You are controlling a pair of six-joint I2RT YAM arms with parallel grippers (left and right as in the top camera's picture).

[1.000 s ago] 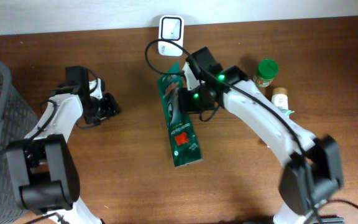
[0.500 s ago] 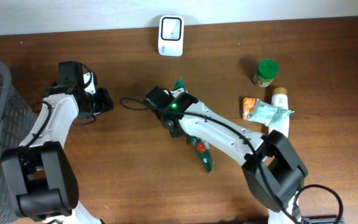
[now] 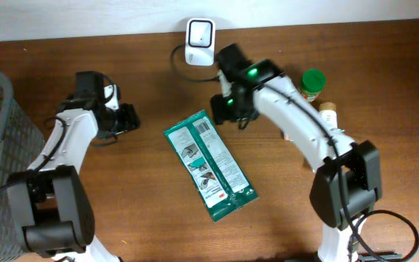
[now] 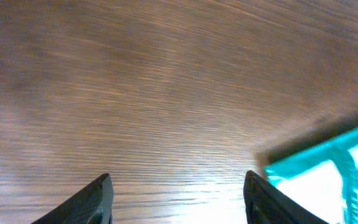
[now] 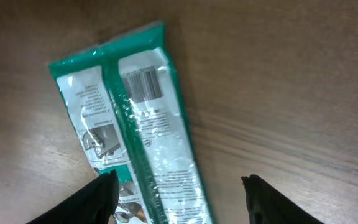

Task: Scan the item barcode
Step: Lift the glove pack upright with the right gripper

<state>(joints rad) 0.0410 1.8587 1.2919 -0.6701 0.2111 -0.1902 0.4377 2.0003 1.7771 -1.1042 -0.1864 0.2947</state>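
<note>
Releasing the green packet (image 3: 209, 164): right fingers (image 5: 95, 202) spread, empty.
Packet, gripped near the scanner (image 3: 199, 33) a second ago, lies flat on the bench (image 3: 144, 211), barcode (image 5: 143, 86) upward; left fingers (image 4: 92, 202) spread, empty; packet just turned over.

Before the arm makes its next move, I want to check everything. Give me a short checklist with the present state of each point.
1. The packet lies flat on the table, held by no gripper: ok.
2. The barcode faces up and is readable: ok.
3. The right gripper is open and empty, near the barcode end: ok.
4. The left gripper is open and empty, beside the packet: ok.
5. The barcode is in front of the scanner: not ok; the packet lies apart from it.
6. The jar and the bottle stand clear of the packet: ok.
</note>
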